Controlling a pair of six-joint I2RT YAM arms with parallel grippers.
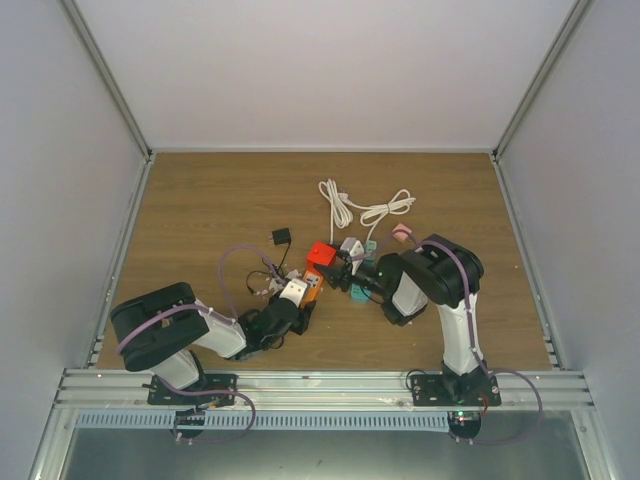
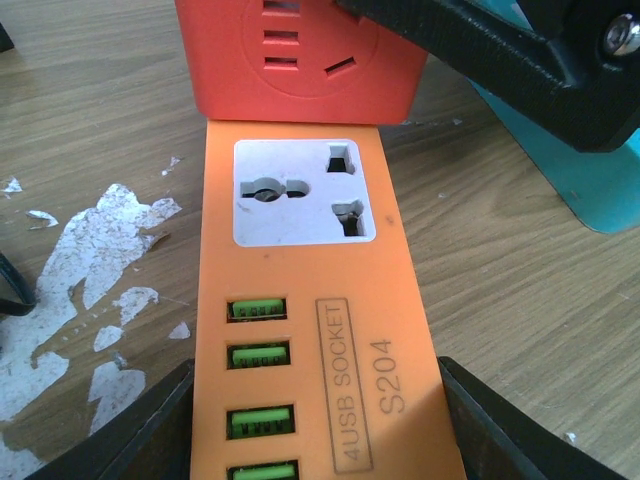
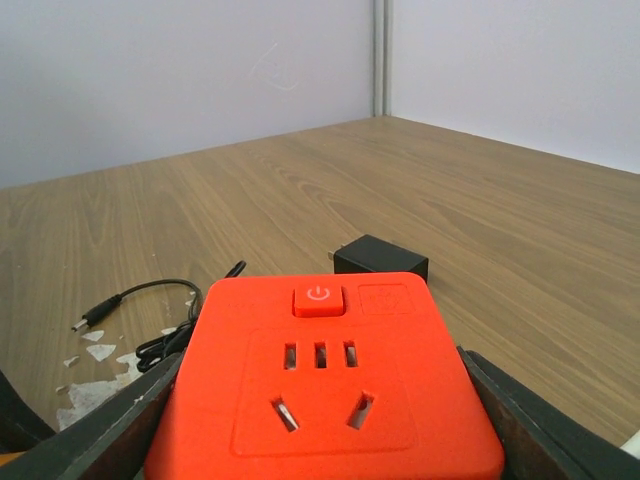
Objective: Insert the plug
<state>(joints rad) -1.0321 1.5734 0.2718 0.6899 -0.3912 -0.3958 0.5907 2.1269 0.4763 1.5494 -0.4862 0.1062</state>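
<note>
1. The left pincer (image 2: 315,425) is closed on the orange power strip (image 2: 300,330), one finger pressed to each long edge. The strip lies flat on the bench (image 1: 200,210), just left of mid-bench, with its white universal socket (image 2: 303,192) facing up and uncovered.
2. The right pincer (image 3: 320,425) grips the red socket cube (image 3: 322,385) by its two side faces. The cube's power button and outlet face point toward the wrist camera.
3. In the left wrist view the cube sits at the strip's far end, just past the white socket and not over it. Its prongs are hidden, so I cannot tell which way they point; presumably they are on the face turned away.
4. Risk: misalignment. If the cube comes down short of the socket or rotated, the prongs would meet orange casing or the wrong slots and jam.
5. Risk: the strip shifting. A hard or slanted push could slide or tilt the strip in the left pincer's grip, since it is held only by its edges.
6. Risk: the cube twisting. Its smooth sides could let it swivel between the fingers under insertion load.
7. Risk: clutter. The black adapter (image 3: 380,258) and the barrel-plug lead (image 3: 110,308) lie near and could snag an arm.
</note>
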